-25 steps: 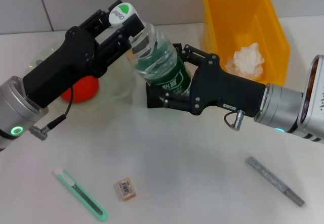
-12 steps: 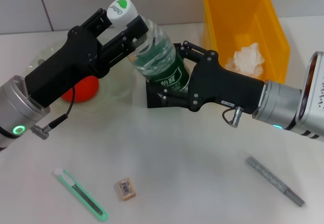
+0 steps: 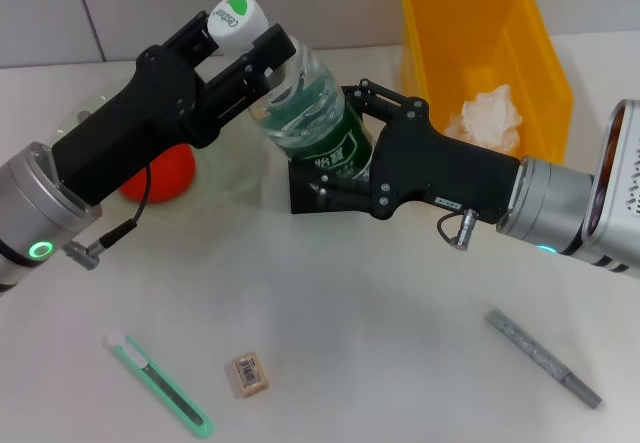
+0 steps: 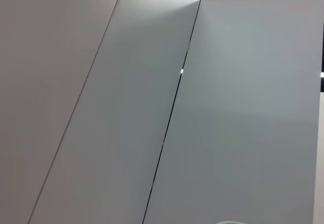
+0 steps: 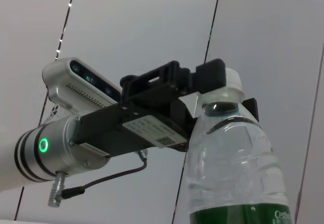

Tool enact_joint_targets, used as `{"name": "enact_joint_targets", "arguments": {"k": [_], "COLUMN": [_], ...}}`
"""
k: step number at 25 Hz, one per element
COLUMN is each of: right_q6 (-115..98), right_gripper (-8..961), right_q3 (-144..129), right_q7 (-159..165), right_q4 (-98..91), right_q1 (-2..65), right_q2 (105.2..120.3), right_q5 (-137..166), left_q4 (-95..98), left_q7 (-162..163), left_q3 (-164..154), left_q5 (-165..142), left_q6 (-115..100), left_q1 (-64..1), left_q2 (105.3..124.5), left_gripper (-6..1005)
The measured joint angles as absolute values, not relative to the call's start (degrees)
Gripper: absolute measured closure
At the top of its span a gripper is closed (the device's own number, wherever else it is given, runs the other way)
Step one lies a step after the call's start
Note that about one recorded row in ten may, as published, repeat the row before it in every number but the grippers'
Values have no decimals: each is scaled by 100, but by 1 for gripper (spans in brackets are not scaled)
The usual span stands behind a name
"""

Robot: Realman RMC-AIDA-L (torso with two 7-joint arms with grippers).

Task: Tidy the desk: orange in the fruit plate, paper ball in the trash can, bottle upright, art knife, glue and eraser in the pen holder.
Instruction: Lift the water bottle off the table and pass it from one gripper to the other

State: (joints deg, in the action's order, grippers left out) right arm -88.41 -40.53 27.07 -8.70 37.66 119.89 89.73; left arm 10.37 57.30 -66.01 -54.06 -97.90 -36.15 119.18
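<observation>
Between your two grippers, the bottle (image 3: 318,128) stands nearly upright above the desk, its long axis leaning a little so the white cap (image 3: 238,15) tips toward your left arm's side and away from you. Your left gripper (image 3: 243,48) is clenched on the neck just under that cap; the right wrist view shows its black fingers (image 5: 202,80) pressed against either side of the neck. Your right gripper (image 3: 335,153) grasps the green-labelled lower body, its fingers wrapped around the label, with the bottle's base hidden behind them.

Just behind your right gripper's fingers sits the pen holder (image 3: 310,191), mostly covered by the bottle and the gripper. Beyond your right arm, the trash can (image 3: 430,33) holds the paper ball (image 3: 488,118). Under your left arm, the orange (image 3: 160,175) lies in the fruit plate (image 3: 235,173).

Well apart from both grippers, on the near side of the desk, the art knife (image 3: 158,384) lies flat with its white tip pointing away from you and toward your left. The eraser (image 3: 247,374) sits just beside it, on the side toward your right arm. The glue (image 3: 543,357) lies flat below your right forearm, running diagonally.
</observation>
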Motion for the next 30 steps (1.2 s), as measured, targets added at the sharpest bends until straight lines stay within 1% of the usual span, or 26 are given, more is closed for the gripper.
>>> {"name": "enact_joint_targets", "arguments": {"k": [2, 7, 14, 30], "right_q6": [-8841, -8839, -8839, -8857], "right_gripper": [191, 191, 190, 190], "right_q3": [-4053, -4063, -4076, -4080], "right_q7": [2707, 2708, 2708, 2709], "right_q4": [-870, -870, -870, -800], "right_q1": [3766, 3770, 3771, 3768], "right_q2": [11988, 11988, 11988, 11989], "right_q5": [8973, 8973, 8973, 8971], "left_q4": [1037, 1043, 1040, 1035], "left_q7": [5730, 5730, 5724, 5660], "left_q3": [-6600, -6584, -6574, -6636], "left_q5": [-5406, -5403, -5404, -5290], "left_q6": [-9753, -9668, -9659, -9735], "left_q1": [-3625, -3630, -3626, -3591], "left_q2": [11918, 11918, 11918, 11918], "left_gripper": [284, 494, 561, 560]}}
